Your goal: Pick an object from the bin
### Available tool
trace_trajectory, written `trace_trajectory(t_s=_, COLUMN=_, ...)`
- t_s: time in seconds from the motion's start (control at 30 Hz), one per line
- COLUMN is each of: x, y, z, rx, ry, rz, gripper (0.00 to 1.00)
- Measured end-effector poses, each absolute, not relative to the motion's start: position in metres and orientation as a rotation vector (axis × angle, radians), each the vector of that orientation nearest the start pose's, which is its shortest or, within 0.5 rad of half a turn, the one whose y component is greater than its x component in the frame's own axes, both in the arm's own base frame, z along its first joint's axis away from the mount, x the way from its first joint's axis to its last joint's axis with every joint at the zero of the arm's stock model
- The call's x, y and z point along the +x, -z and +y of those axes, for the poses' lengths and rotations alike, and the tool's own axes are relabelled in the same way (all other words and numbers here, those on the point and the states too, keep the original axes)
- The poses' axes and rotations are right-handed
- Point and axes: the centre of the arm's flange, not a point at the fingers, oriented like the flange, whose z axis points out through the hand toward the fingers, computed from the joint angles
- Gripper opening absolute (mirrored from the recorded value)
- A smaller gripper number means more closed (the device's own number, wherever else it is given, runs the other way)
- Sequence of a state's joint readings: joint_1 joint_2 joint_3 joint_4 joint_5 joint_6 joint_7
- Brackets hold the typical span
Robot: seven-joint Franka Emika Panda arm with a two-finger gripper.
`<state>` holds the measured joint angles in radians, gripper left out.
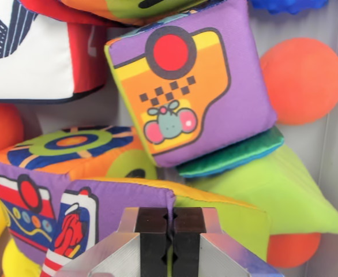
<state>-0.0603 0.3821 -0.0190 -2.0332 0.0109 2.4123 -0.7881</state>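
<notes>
My gripper (170, 228) is at the bottom middle of the wrist view, its two black fingertips pressed almost together. They pinch the top seam of a soft fabric block (128, 199) with purple, yellow and green faces. A sliver of green shows in the narrow gap between the pads. Just beyond lies a purple soft cube (192, 86) with an orange panel, a red circle and a mouse picture, tilted and resting on a green wedge-shaped cushion (284, 196).
An orange ball (303, 81) sits at the right against the grey bin wall (336, 144). A white and red soft block (36, 52) fills the top left. Another orange ball (290, 249) peeks from under the green cushion. Yellow and orange toys crowd the left edge.
</notes>
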Motion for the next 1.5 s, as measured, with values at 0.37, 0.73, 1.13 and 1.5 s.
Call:
trace_trajectory(t_s=0.37, x=0.597, y=-0.285, z=-0.047, rx=-2.948, ry=-0.003, rz=-1.080, gripper=0.00)
trace_trajectory(t_s=0.73, x=0.597, y=-0.324, z=-0.047, rx=-2.947, ry=0.001, rz=-1.080, gripper=0.00)
trace_trajectory(t_s=1.13, x=0.597, y=-0.374, z=-0.047, rx=-2.946, ry=0.001, rz=-1.081, gripper=0.00)
trace_trajectory(t_s=1.5, x=0.598, y=-0.421, z=-0.047, rx=-2.945, ry=0.002, rz=-1.082, gripper=0.00)
